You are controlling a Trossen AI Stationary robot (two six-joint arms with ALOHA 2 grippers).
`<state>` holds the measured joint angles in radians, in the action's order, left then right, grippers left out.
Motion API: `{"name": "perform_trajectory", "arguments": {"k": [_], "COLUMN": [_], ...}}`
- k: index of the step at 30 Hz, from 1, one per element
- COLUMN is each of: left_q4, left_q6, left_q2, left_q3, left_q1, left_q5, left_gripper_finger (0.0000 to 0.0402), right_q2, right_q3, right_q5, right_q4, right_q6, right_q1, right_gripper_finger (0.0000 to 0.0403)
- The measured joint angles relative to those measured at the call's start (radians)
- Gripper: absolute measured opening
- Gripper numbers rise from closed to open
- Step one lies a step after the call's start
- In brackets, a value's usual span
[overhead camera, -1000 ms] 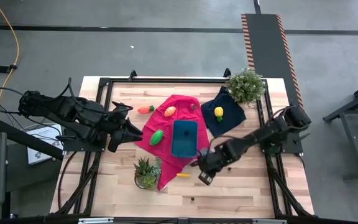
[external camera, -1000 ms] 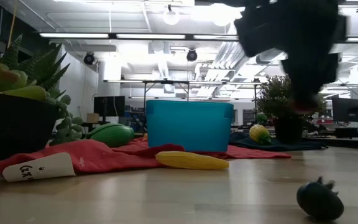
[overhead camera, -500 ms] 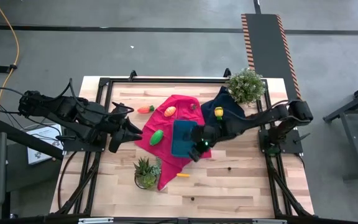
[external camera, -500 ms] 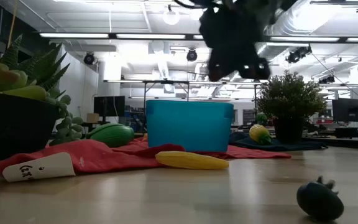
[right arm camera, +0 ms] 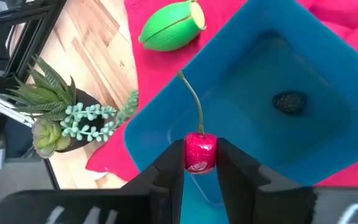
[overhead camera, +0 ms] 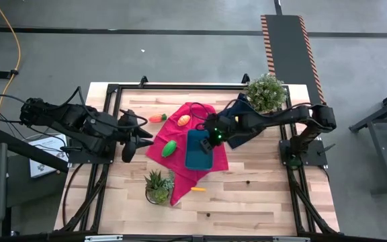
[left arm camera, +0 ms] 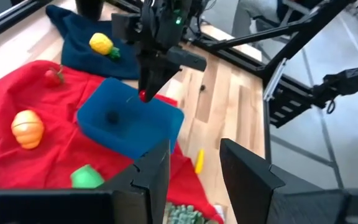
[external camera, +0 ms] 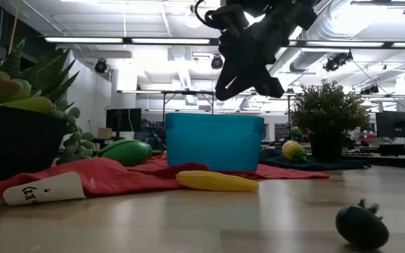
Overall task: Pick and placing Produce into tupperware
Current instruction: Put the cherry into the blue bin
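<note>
The teal tupperware [overhead camera: 199,149] stands on a red cloth [overhead camera: 180,168], with one dark berry [right arm camera: 289,101] lying inside it. My right gripper [overhead camera: 211,136] hangs above the tub's right part [external camera: 248,79], shut on a red cherry [right arm camera: 200,152]. Loose produce lies around: a green piece [overhead camera: 170,148], an orange piece [overhead camera: 184,120], a carrot [overhead camera: 157,117], a yellow cob [overhead camera: 197,189], a pineapple [left arm camera: 102,43] on the navy cloth and a strawberry [left arm camera: 53,76]. My left gripper [left arm camera: 194,168] waits at the table's left, slightly open, with nothing between its fingers. My right gripper pinches the cherry's round red body [right arm camera: 199,144] between its two fingers, one on each side. The fingers slant down from the table's right. The cherry is lifted clear above the tupperware, and its thin stem [right arm camera: 194,102] sticks out ahead of the fingertips.
A succulent pot [overhead camera: 158,188] stands near the red cloth's near-left corner, and a leafy potted plant [overhead camera: 266,93] at the far right. A dark berry [external camera: 361,223] lies on bare wood near the front edge. Black frame rails run along the table's left and right sides.
My right gripper has carried the cherry from the near right of the tupperware toward the far edge and a little left, rising, and now hangs over the tub. It has stayed shut on the cherry. My left gripper has turned a little in place.
</note>
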<state>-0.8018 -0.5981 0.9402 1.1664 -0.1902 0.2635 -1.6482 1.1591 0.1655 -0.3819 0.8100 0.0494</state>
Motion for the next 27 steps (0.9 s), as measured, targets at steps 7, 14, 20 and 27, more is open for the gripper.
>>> {"name": "perform_trajectory", "arguments": {"k": [7,14,20,27], "left_q4": [-0.038,-0.041,-0.048,-0.063], "left_q6": [0.000,0.013,0.018,0.030], "left_q2": [0.000,0.000,0.000,0.000], "left_q3": [0.000,0.000,0.000,0.000], "left_q1": [0.000,0.000,0.000,0.000], "left_q5": [0.011,0.013,0.024,0.041], "left_gripper_finger": [0.0129,0.0129,0.0129,0.0129], "right_q2": [-0.052,-0.164,-0.257,-0.340], "right_q3": [0.128,0.265,0.360,0.447], "right_q5": [-0.076,-0.086,-0.087,-0.121], "right_q4": [-0.165,-0.365,-0.419,-0.516], "right_q6": [-0.084,-0.131,-0.132,-0.138], "right_q1": [0.003,0.017,0.016,0.001], "right_gripper_finger": [0.0071,0.0071,0.0071,0.0071]}}
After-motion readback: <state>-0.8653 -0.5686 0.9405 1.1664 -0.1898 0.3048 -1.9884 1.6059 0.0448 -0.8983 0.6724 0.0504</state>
